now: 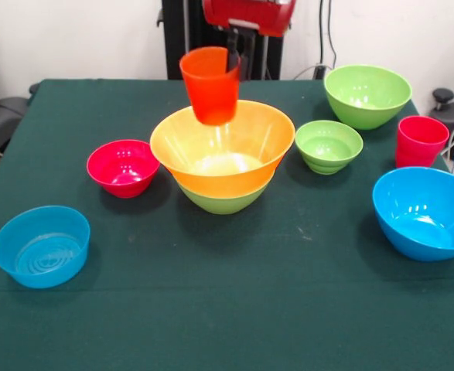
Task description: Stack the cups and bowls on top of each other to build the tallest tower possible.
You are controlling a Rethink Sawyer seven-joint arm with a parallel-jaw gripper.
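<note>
Carrying step: orange cup [210,85] hanging in the air over the wide orange bowl [223,147], which sits in a green bowl [221,201] on the surface [227,309]. Pincer [233,60] probably clamped on the cup's rim, mostly hidden. Next: lower straight down, let go gently

We see a glossy red arm housing [249,15] above the jaws, then a dark, apparently black finger [233,52].

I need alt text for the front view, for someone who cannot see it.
A robot hand holds an orange cup above a wide orange bowl nested in a green bowl. Red, green and blue bowls and a red cup stand around on the green table.
</note>
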